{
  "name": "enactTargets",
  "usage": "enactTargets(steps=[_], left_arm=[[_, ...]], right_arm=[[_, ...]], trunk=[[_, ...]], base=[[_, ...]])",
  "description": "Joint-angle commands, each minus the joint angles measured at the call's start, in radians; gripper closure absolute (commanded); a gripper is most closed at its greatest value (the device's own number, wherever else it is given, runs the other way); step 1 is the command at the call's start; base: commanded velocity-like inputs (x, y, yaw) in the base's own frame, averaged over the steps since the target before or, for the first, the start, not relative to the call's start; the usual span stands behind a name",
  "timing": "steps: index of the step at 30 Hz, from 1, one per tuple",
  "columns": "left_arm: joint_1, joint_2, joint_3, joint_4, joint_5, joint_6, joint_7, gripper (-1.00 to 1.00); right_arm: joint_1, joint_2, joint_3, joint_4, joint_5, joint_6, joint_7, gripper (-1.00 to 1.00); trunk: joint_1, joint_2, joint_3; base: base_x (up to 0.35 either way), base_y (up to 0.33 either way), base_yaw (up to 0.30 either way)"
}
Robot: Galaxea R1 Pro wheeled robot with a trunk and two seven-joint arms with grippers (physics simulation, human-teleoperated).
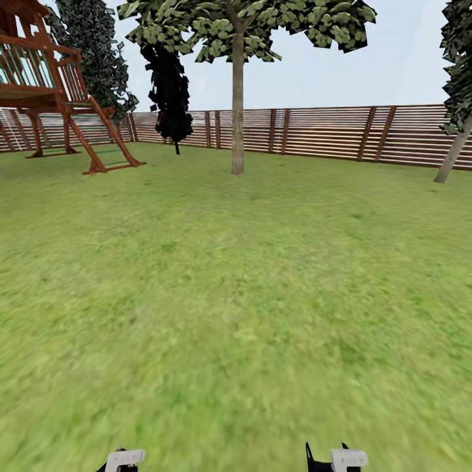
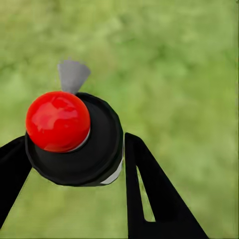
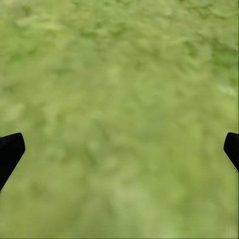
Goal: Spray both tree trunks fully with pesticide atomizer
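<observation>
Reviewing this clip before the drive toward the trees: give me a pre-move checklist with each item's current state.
1. Atomizer sits between the left gripper fingers: ok.
2. Right gripper open with nothing in it: ok.
3. Nearest tree trunk in sight ahead: ok.
4. Second tree trunk visible at the far right: ok.
5. Lawn between the robot and the trunk free of obstacles: ok.
6. Nozzle facing the trunk: cannot tell.

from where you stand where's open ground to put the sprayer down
Bare lawn runs from the tools to the fence, widest between the upright tree trunk and the leaning trunk. It is crowded far left, by the wooden play frame and dark conifer.
</observation>
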Motion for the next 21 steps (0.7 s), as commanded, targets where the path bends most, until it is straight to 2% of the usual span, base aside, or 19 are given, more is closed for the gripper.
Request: enactTargets(steps=[1, 21], left_arm=[[0.0, 0.0, 0.0, 0.0, 0.0, 0.0, 0.0, 1.0], [0.0, 0.0, 0.0, 0.0, 0.0, 0.0, -0.001, 1.0]], right_arm=[[0.001, 0.0, 0.0, 0.0, 0.0, 0.0, 0.0, -1.0], [0.0, 0.0, 0.0, 0.0, 0.0, 0.0, 0.0, -1.0]], trunk=[[0.0, 0.0, 0.001], [0.0, 0.0, 0.001]], base=[[0.338, 0.0, 0.0], [0.338, 0.0, 0.0]])
